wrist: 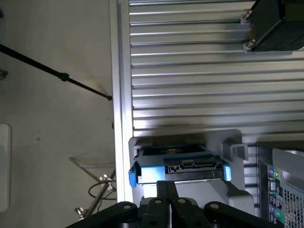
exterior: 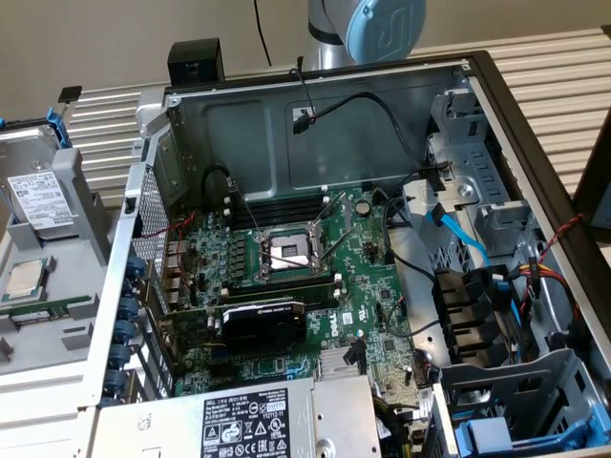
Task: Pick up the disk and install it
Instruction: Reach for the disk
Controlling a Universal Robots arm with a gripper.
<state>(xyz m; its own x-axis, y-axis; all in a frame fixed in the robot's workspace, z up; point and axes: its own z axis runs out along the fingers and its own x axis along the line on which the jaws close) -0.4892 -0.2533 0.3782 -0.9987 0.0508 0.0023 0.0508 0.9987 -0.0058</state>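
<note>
The disk (exterior: 40, 198), silver with a white label and a blue carrier around it, stands tilted in a grey holder (exterior: 81, 205) at the exterior view's left, outside the computer case. In the wrist view the disk (wrist: 179, 167) is seen edge-on, with its connector facing the camera and blue tabs at both ends. My gripper (wrist: 167, 189) hangs above it and apart from it. Its black fingers (wrist: 161, 197) are shut together with nothing between them.
An open computer case (exterior: 535, 143) lies on a ribbed metal table (wrist: 190, 71). It holds a motherboard, an empty processor socket (exterior: 289, 250), a black graphics card (exterior: 263, 322) and cables. A square processor chip (exterior: 23, 278) lies by the disk. The arm's blue joint (exterior: 382, 27) rises behind the case.
</note>
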